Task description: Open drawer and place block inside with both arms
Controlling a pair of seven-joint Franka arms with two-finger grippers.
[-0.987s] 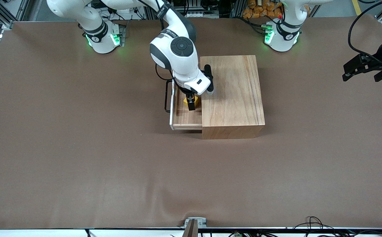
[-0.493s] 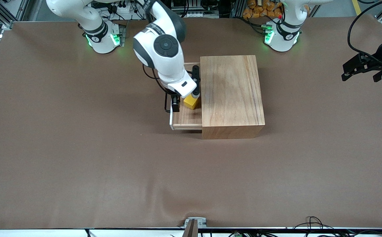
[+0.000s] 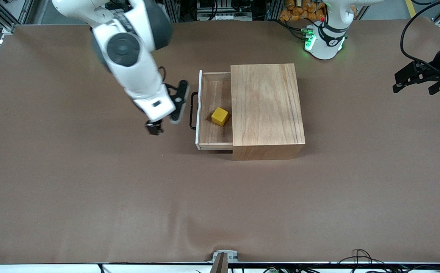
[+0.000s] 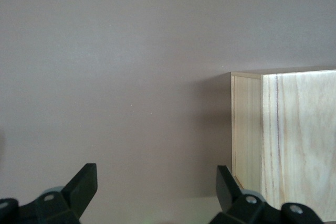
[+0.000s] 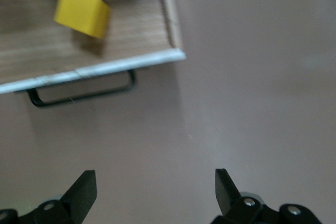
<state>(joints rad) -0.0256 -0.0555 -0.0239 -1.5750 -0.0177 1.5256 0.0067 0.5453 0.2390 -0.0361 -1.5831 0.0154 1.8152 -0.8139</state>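
Sitting in the pulled-out drawer (image 3: 215,113), front view: small matte yellow block (image 3: 220,116) on pale grained wood, white front edge, thin black wire handle (image 3: 192,110). Big smooth wooden box (image 3: 267,110) on the brown table (image 3: 91,197). Right gripper (image 3: 154,127) is over the table in front of the drawer, empty. Left gripper (image 3: 413,81) waits off toward the left arm's end.

Left wrist view: fingers (image 4: 84,184) spread, box corner (image 4: 283,140) below.

Right wrist view: fingers (image 5: 84,190) spread wide; block (image 5: 81,11) inside drawer (image 5: 131,35).

Right tool (image 3: 154,128) is well up, fingers spread; left tool (image 3: 417,77) waits raised, fingers spread.
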